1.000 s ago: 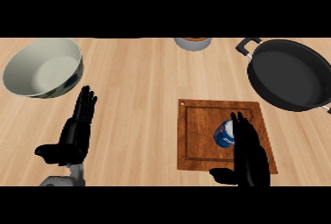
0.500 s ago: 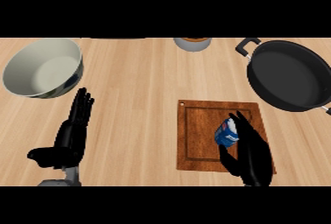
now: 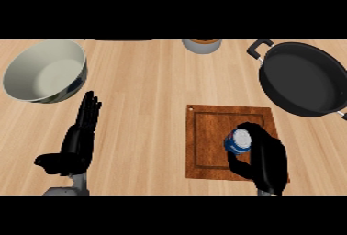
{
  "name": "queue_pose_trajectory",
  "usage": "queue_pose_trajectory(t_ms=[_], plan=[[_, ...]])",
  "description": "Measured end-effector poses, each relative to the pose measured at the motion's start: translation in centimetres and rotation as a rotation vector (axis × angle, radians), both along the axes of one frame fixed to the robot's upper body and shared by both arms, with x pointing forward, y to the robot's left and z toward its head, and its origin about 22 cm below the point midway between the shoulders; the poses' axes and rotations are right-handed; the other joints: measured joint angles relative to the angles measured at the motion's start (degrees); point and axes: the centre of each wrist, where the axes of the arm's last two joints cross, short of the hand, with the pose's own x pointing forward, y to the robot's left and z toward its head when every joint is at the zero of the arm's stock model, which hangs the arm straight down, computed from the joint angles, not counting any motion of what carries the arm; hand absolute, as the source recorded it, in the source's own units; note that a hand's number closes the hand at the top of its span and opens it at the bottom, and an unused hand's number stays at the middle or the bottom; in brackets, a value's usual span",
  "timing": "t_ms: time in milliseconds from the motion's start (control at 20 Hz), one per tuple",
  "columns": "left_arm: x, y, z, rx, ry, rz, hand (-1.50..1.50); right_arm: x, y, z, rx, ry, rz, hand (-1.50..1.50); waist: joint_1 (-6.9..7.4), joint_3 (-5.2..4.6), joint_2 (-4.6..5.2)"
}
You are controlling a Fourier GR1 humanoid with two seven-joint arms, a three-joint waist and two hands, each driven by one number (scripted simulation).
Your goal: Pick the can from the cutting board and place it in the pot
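Your right hand (image 3: 263, 158) is wrapped around the can (image 3: 238, 141), fingers curling over its far side and thumb under its near side, so only the blue wall and pale top of the can show at the hand's left edge. The can is over the right half of the wooden cutting board (image 3: 207, 142); you cannot tell whether it rests on the board or is lifted off it. The black pot (image 3: 303, 78) sits on the worktop (image 3: 149, 92) beyond the board, up at the right, well apart from the can, with one handle at its upper left. Your left hand (image 3: 80, 133) rests at the lower left, fingers straight and holding nothing. A pale metal bowl (image 3: 45, 71) stands at the upper left, and a small round container (image 3: 201, 45) peeks in at the top edge.
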Motion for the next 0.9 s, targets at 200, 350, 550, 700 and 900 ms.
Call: queue_pose_trajectory(t_ms=[200, 350, 550, 700, 900], plan=[[0.0, 0.3, 0.0, -0.002, -0.006, -0.014, 0.00, 2.6, 0.2, 0.5, -0.009, -0.005, -0.075, 1.50, 0.74, 0.06, 0.29], [0.3, -0.5, 0.4, -0.008, -0.021, -0.047, 0.00, 6.2, -0.7, 1.7, 0.024, 0.069, -0.239, 1.50, 2.77, 0.08, 1.37], [0.6, -1.1, 0.9, -0.002, -0.045, -0.084, 0.00, 10.0, -2.3, 3.3, 0.057, 0.147, -0.438, 1.50, 5.46, 0.10, 2.86], [0.9, -1.7, 1.2, -0.001, -0.054, -0.113, 0.00, 13.2, -3.4, 5.8, 0.038, 0.143, -0.561, 1.50, 7.16, 0.10, 3.33], [1.2, -2.5, 1.5, 0.002, -0.062, -0.149, 0.00, 17.0, -4.2, 10.2, -0.016, 0.070, -0.682, 1.50, 9.13, 0.09, 3.58]])
